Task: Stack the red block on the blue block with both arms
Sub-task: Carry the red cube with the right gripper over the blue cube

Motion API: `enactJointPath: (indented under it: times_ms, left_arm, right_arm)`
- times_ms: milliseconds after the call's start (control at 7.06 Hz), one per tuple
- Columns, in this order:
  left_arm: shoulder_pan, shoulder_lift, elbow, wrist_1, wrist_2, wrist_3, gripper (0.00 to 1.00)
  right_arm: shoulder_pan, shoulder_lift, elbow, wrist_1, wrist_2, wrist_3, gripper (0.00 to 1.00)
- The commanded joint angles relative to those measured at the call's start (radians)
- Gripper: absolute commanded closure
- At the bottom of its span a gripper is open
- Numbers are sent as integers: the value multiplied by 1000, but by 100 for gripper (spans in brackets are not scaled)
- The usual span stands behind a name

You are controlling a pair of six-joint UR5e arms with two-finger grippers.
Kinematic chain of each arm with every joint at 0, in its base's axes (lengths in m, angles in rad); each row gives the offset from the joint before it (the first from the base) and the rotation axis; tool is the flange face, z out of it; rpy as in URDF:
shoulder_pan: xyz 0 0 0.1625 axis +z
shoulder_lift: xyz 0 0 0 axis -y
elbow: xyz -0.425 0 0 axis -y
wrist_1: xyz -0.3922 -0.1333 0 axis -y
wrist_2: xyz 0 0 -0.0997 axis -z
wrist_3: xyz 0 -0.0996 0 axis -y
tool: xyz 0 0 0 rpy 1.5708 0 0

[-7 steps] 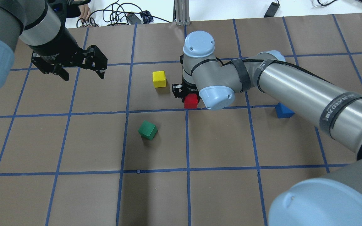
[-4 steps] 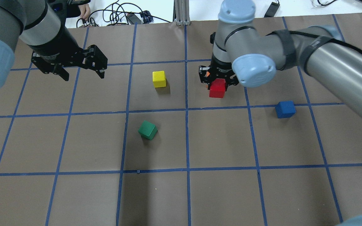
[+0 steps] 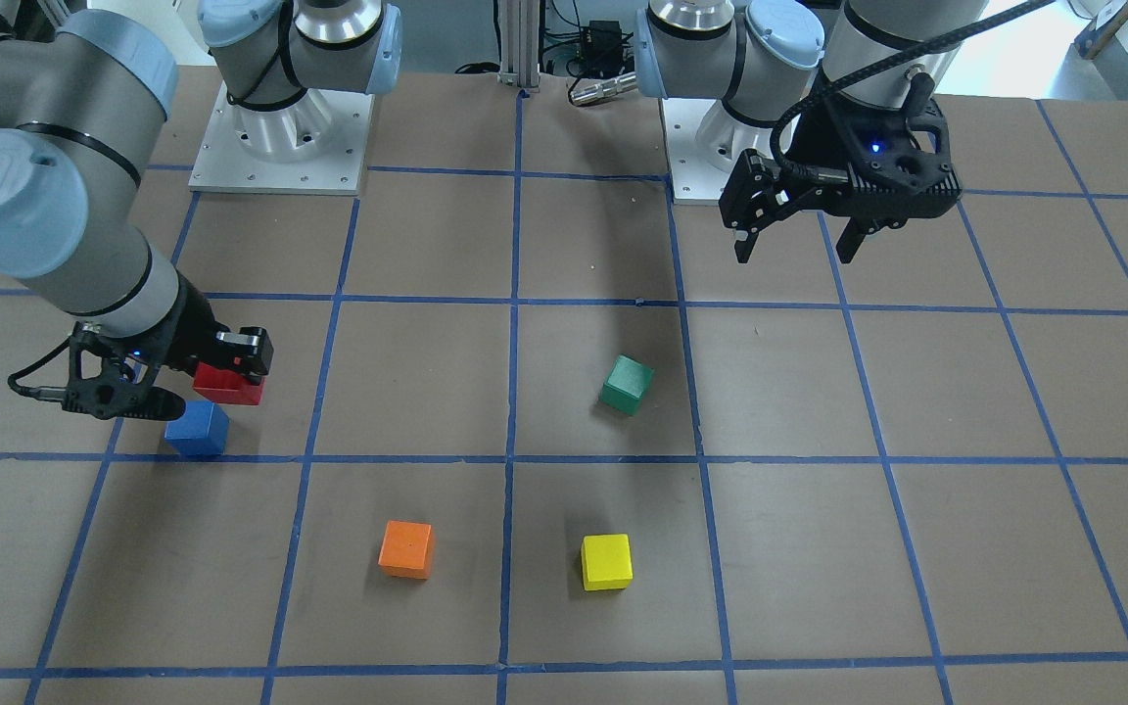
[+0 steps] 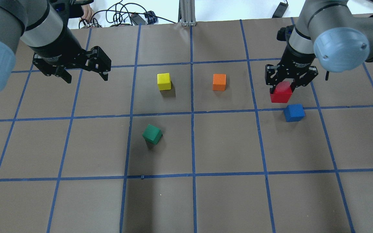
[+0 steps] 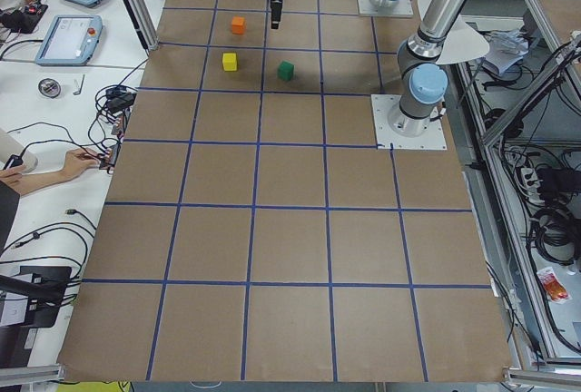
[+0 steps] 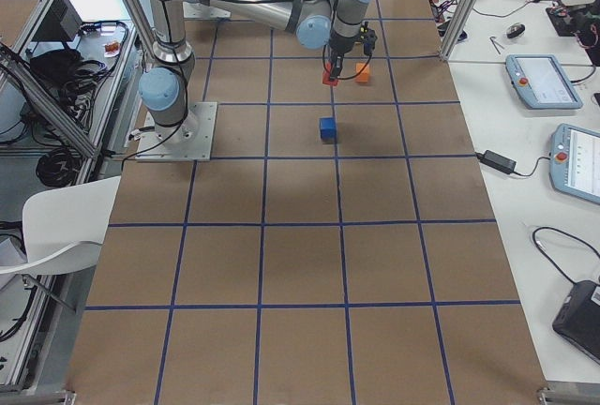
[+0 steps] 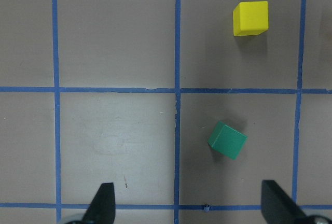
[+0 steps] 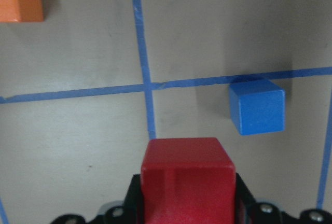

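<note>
Right gripper [image 4: 282,85]: jaws pressed on two opposite sides of the red block [image 4: 281,94]. The block is pinched at its upper part and sticks out below the fingertips.

The right wrist view shows what the overhead view cannot. The red block fills the space between the fingers, and the blue block [image 8: 258,106] lies ahead and to the right of it on the table [image 4: 225,145], not under it. A blue grid line runs just behind the blue block.

Overhead view: the two blocks nearly touch at a corner. Front view: the red block overlaps the blue block's top edge. Right side view: they show apart, the red block held above the table and the blue block resting on it. The red block is not stacked on the blue block.

Left gripper [image 4: 86,79]: fingers spread wide, holding nothing, above the table well away from the other arm. Its wrist view shows only the green block [image 7: 227,140] and the yellow block [image 7: 251,18] on the table below.

The orange block [image 4: 219,82] sits between the yellow block and the red block.
</note>
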Motion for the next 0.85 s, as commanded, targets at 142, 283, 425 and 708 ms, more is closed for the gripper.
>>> enactJointPath:
  times_ms: [142, 283, 425, 708]
  left_arm:
    - [-2, -1, -2, 3, 0, 0, 0]
    - [-2, -1, -2, 3, 0, 0, 0]
    - [-2, -2, -2, 4, 0, 0, 0]
    - [-2, -1, -2, 3, 0, 0, 0]
  right_arm:
    - [-144, -26, 124, -101, -31, -256, 100]
    - [-160, -26, 174, -158, -19, -306, 100]
    - [-160, -26, 207, -285, -17, -338, 100]
    - [-156, -26, 222, -300, -15, -335, 100]
